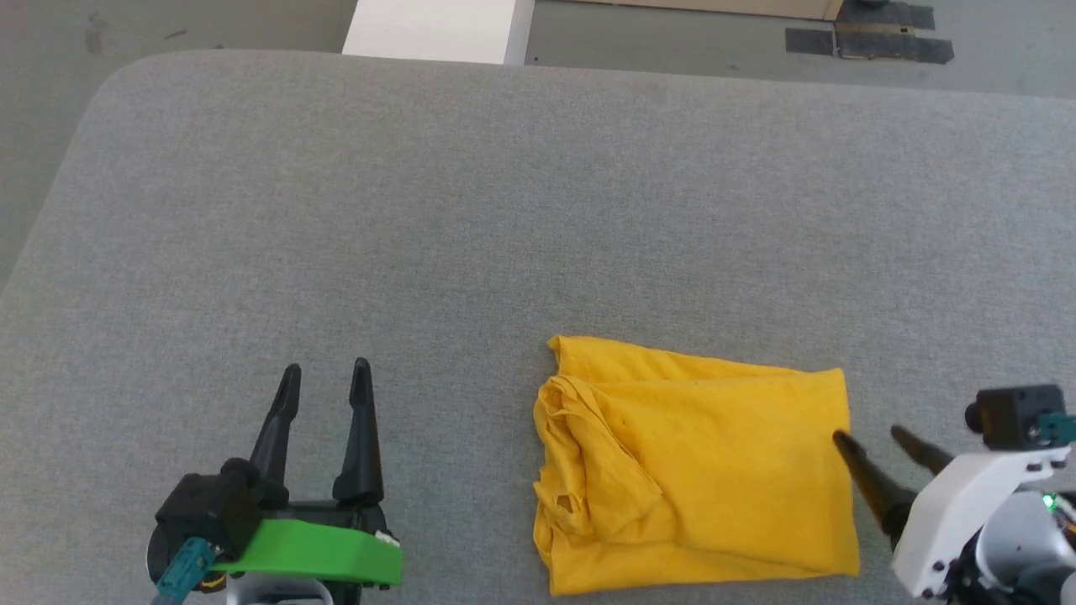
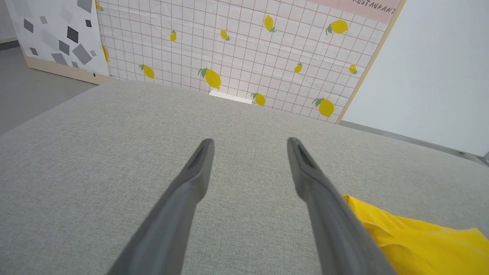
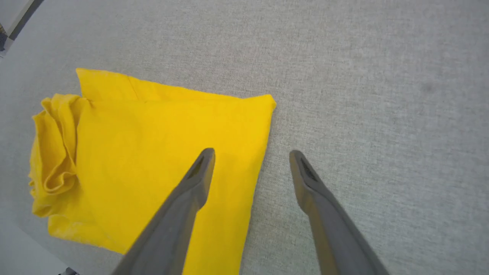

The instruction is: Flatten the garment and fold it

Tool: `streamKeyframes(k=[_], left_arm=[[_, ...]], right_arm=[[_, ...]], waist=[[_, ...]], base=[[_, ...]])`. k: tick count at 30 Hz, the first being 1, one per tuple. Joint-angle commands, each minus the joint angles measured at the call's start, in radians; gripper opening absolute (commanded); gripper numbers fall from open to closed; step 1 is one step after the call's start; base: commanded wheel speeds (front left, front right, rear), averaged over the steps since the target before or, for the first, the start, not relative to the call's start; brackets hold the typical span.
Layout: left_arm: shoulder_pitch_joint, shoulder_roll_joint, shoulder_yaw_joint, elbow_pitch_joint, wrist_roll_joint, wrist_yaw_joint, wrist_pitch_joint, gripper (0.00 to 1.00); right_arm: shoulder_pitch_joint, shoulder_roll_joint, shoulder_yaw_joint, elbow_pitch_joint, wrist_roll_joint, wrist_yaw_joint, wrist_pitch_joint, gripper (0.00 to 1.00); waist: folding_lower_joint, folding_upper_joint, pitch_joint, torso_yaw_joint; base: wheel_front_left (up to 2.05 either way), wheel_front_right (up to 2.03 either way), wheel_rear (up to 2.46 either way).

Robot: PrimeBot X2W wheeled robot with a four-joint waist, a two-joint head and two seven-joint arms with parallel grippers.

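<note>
At about 5 o'clock in the head view, near the front edge of the grey fabric-covered worktop (image 1: 504,210), the garment (image 1: 698,470) lies as a compact yellow rectangle, several layers deep. Its 3 o'clock edge is a clean, straight fold, while its 9 o'clock edge is bunched and wrinkled, probably where collar and sleeve ends gathered.

The right gripper (image 1: 867,434) sits at 4 o'clock, angled toward 10 o'clock. Its fingers are spread wide and straddle that straight edge, one tip over the cloth and the other over bare worktop, with nothing clamped between them. That placement suits taking hold of a folded-over edge.

The left gripper (image 1: 326,370) rests at 7 o'clock, well apart from the garment, fingers apart and empty, pointing to 12. It is likely parked there to stay clear of the fold.

The folding looks close to done, with only the rumpled side still untidy.
</note>
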Motion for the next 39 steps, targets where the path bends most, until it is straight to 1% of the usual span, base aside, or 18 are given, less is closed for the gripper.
streamKeyframes(k=[1,7,9,10,11,12,13,14,15,19,22,26,28,29,32,35,39], left_arm=[[0.006,0.007,0.0,-0.002,0.004,0.003,0.0,1.0],[-0.011,0.016,0.0,-0.001,0.007,0.002,0.007,1.0],[-0.017,0.019,-0.001,-0.002,0.008,0.001,0.009,1.0],[-0.021,0.021,-0.001,-0.003,0.009,0.001,0.011,1.0],[-0.025,0.023,-0.003,-0.004,0.012,0.001,0.013,1.0],[-0.029,0.025,-0.004,-0.004,0.014,0.0,0.014,1.0],[-0.037,0.026,-0.007,-0.005,0.017,0.0,0.017,1.0],[-0.043,0.027,-0.009,-0.005,0.02,-0.001,0.018,1.0],[-0.058,0.028,-0.012,-0.007,0.026,0.0,0.02,1.0],[-0.066,0.028,-0.017,-0.009,0.03,0.001,0.021,1.0],[-0.067,0.031,-0.02,-0.009,0.033,0.003,0.024,1.0],[-0.068,0.037,-0.019,-0.012,0.038,0.01,0.028,1.0],[-0.071,0.04,-0.019,-0.016,0.04,0.011,0.032,1.0],[-0.076,0.046,-0.018,-0.02,0.043,0.013,0.038,1.0],[-0.083,0.056,-0.014,-0.028,0.047,0.016,0.046,1.0],[-0.091,0.065,-0.012,-0.039,0.053,0.02,0.056,1.0],[-0.106,0.081,-0.008,-0.059,0.063,0.025,0.071,1.0]], right_arm=[[0.013,0.014,-0.005,0.007,-0.015,-0.001,0.005,1.0],[0.0,0.085,-0.02,0.111,-0.025,-0.001,0.031,1.0],[-0.017,0.097,-0.013,0.149,-0.035,-0.001,0.035,1.0],[-0.027,0.104,-0.007,0.17,-0.028,-0.001,0.04,0.92],[-0.037,0.108,0.0,0.188,-0.026,-0.001,0.041,0.37],[-0.043,0.109,0.003,0.196,-0.028,-0.001,0.037,0.24],[-0.054,0.111,0.008,0.211,-0.03,-0.001,0.029,0.0],[-0.06,0.109,0.018,0.218,-0.031,-0.001,0.024,0.0],[-0.076,0.107,0.031,0.224,-0.022,-0.001,-0.005,0.0],[-0.093,0.09,0.041,0.213,-0.02,-0.001,-0.036,0.0],[-0.114,0.064,0.048,0.2,-0.02,-0.001,-0.051,0.0],[-0.16,0.013,0.057,0.191,-0.024,-0.001,-0.056,0.0],[-0.189,-0.022,0.069,0.193,-0.027,-0.001,-0.051,0.0],[-0.222,-0.064,0.086,0.198,-0.031,-0.001,-0.041,0.0],[-0.279,-0.136,0.112,0.212,-0.036,-0.001,-0.026,0.0],[-0.334,-0.199,0.13,0.224,-0.039,-0.001,-0.013,0.0],[-0.408,-0.299,0.157,0.245,-0.047,-0.001,-0.006,0.0]], waist=[[0.0,0.0,0.007,0.001],[0.0,0.0,0.017,0.016],[0.0,0.0,0.021,0.022],[0.0,0.0,0.024,0.024],[0.0,0.0,0.027,0.026],[0.0,0.0,0.028,0.028],[0.0,0.0,0.029,0.029],[0.0,0.0,0.03,0.03],[0.0,0.0,0.025,0.022],[0.0,0.0,0.016,-0.002],[0.0,0.0,0.01,-0.032],[0.0,0.0,0.005,-0.082],[0.0,0.0,0.006,-0.109],[0.0,0.0,0.009,-0.136],[0.0,0.0,0.017,-0.178],[0.0,0.0,0.03,-0.213],[0.0,0.0,0.064,-0.258]], base=[[0.0,0.0,0.0],[0.0,0.0,0.0],[0.0,0.0,0.0],[0.0,0.0,0.0],[0.0,0.0,0.0],[0.0,0.0,0.0],[0.0,0.0,0.0],[0.0,0.0,0.0],[0.0,0.0,0.0],[0.0,0.0,0.0],[0.0,0.0,0.0],[0.0,0.0,0.0],[0.0,0.0,0.0],[0.0,0.0,0.0],[0.0,0.0,0.0],[0.0,0.0,0.0],[0.0,0.0,0.0]])
